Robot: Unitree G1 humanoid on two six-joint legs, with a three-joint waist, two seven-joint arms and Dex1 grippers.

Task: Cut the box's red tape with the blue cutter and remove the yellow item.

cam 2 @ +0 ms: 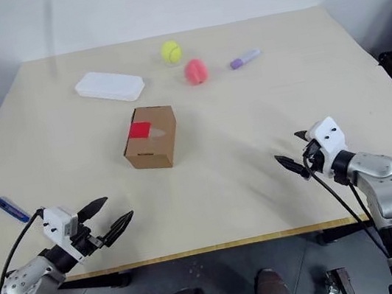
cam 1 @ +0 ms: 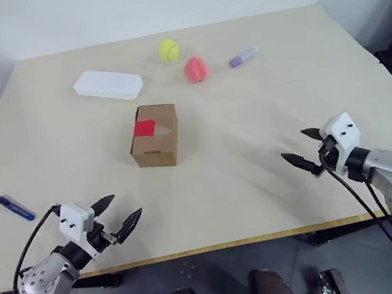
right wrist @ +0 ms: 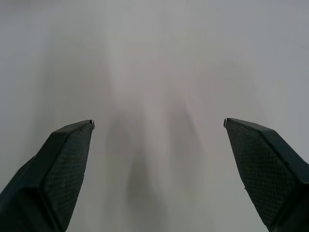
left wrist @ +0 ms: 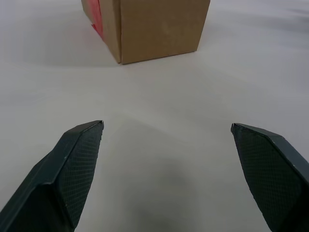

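Observation:
The brown cardboard box stands closed in the middle of the table, with the red tape on its top toward the left edge. In the left wrist view the box shows ahead of the fingers. The blue cutter lies near the table's left edge. My left gripper hovers open over the front left of the table, right of the cutter and short of the box. At the front right my right gripper is open and holds nothing. The yellow item is visible.
At the back of the table lie a flat white plastic case, a yellow-green tennis ball, a pink rounded thing and a short lavender marker. The table's front edge runs just below both grippers.

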